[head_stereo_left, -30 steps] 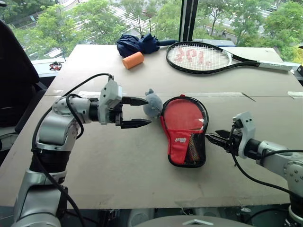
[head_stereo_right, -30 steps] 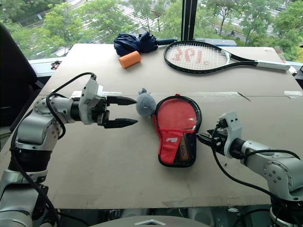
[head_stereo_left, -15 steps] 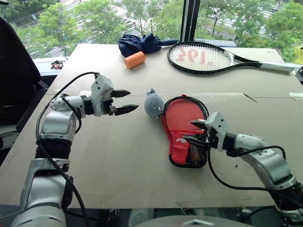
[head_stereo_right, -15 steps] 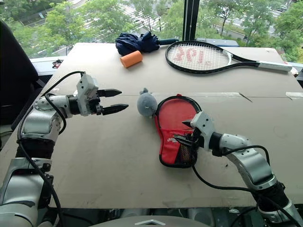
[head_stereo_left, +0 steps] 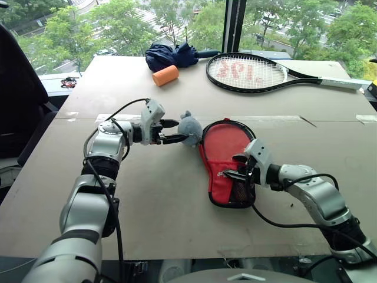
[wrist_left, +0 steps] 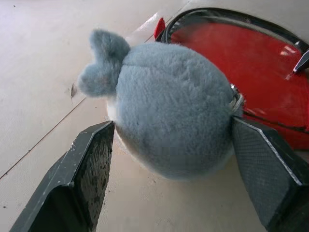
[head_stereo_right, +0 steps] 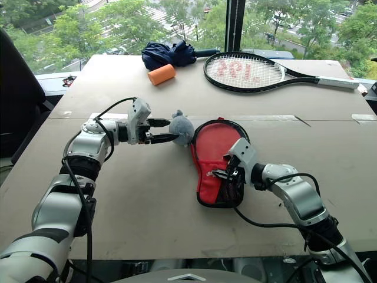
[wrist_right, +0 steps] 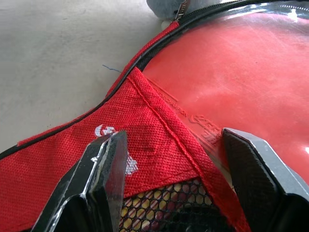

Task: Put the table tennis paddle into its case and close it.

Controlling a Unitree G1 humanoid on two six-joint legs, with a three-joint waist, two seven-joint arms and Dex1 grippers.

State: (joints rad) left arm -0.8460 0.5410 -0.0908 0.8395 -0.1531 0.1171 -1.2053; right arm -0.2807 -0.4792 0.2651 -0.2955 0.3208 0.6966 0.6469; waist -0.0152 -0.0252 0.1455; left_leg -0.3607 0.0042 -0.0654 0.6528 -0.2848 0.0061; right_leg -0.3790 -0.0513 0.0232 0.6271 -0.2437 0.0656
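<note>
Head views: the case (head_stereo_left: 228,164) is lying flat on the worktop (head_stereo_left: 147,200), the table tennis paddle (head_stereo_left: 227,144) showing red inside it. The left claw (head_stereo_left: 177,132) is reaching the plush fish charm (head_stereo_left: 189,128), fingers apart either side. The right claw (head_stereo_left: 233,167) is hovering over the case's lower part, fingers apart.

Left wrist view: the charm is sitting between the open fingers (wrist_left: 87,164).

Right wrist view: spread fingers (wrist_right: 104,166) are flanking the red fabric and mesh.

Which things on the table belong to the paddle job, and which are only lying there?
For the job: case, its plush fish charm, table tennis paddle inside it.
Lying about: tennis racket, folded umbrella, orange cylinder.
</note>
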